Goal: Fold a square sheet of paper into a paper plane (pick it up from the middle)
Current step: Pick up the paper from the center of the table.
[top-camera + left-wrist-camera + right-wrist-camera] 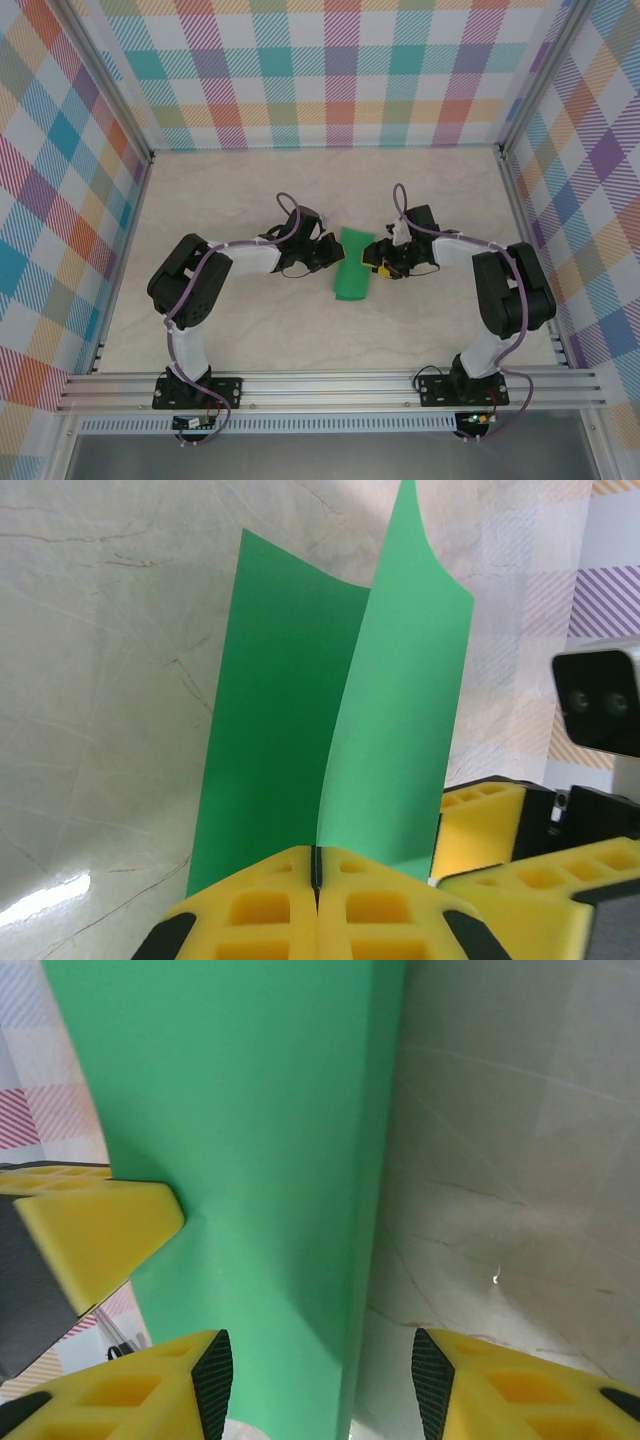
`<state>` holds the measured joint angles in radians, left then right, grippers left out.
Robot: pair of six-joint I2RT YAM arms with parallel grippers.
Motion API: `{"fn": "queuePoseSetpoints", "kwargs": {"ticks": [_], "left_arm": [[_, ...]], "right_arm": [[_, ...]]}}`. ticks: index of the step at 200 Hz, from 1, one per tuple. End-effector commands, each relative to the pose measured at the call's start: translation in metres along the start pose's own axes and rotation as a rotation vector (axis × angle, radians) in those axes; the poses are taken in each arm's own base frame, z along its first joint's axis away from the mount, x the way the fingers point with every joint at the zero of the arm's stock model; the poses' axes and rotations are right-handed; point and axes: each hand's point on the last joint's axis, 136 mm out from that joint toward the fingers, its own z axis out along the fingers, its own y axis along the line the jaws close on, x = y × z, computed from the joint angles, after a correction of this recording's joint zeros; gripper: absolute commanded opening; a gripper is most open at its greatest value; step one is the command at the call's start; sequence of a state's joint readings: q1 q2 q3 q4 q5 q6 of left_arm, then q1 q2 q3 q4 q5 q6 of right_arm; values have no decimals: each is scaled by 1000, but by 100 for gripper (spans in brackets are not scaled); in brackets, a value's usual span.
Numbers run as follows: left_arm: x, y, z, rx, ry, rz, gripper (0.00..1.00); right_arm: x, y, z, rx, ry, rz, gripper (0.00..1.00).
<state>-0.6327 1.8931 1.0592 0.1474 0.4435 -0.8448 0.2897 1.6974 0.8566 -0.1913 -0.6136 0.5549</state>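
The green sheet of paper (352, 270) is in the middle of the table (250, 190), folded lengthwise, its two halves rising like a V between the arms. The left gripper (317, 880) has its yellow fingers pressed together on the free edge of one half, pinching it. The right gripper (320, 1365) has its jaws apart, with the sheet's edge between them.

The square sheet of paper (300, 710) runs off the top of the left wrist view, and its near edge is hidden behind the pinched fingers of the left gripper (317, 865). In the right wrist view the sheet leaves the frame above and below, so its outline cannot be told; the right gripper (322, 1380) is cut by the bottom edge. From above, fingertip contact with the sheet is too small to tell.
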Motion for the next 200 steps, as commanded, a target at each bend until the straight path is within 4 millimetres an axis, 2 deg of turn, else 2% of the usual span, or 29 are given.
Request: {"fn": "queuePoseSetpoints", "kwargs": {"ticks": [1, 51, 66, 85, 111, 141, 162, 200], "left_arm": [[-3, -11, -3, 13, -7, 24, 1], [-3, -11, -3, 14, -7, 26, 4], [-3, -11, -6, 7, -15, 32, 8], [-3, -9, -12, -20, -24, 41, 17], [-5, -3, -28, -80, -61, 64, 27], [-9, 7, -50, -158, -124, 81, 32], [-10, 11, -64, -177, -154, 88, 34], [-8, 22, -77, -203, -156, 84, 35]], "right_arm": [[-10, 21, 2, -91, 3, -41, 49], [-8, 14, 16, -111, 55, -39, 35], [-9, 13, 17, -103, 54, -43, 29], [-8, 12, 16, -89, 54, -51, 23], [-8, 18, 9, -88, 45, -62, 17], [-5, 27, -1, -104, 31, -69, 11], [-1, 30, -4, -112, 35, -62, 11], [6, 30, -5, -129, 53, -14, 10]]}}
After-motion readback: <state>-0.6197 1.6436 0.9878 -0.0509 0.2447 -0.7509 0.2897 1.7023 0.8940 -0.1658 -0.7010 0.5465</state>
